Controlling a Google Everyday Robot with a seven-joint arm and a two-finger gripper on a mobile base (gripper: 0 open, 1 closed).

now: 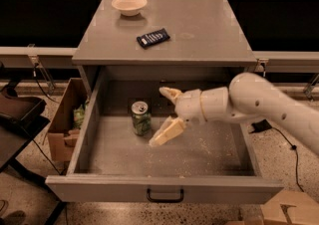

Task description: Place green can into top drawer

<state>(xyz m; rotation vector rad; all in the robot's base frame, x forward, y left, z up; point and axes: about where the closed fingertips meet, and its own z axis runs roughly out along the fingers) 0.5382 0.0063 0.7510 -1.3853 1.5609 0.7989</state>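
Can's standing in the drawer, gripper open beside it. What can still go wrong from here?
1. The green can stands upright just left of the open gripper. The lower finger points toward its base, so a sideways sweep on retreat could tip it.
2. The gripper sits low inside the top drawer, out in front of the cabinet top's front edge. Lifting straight up should clear that edge.

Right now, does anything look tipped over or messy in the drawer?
Nothing stands out. The green can stands upright on the floor of the open top drawer. The gripper hangs close beside it inside the drawer, fingers spread open, holding nothing.
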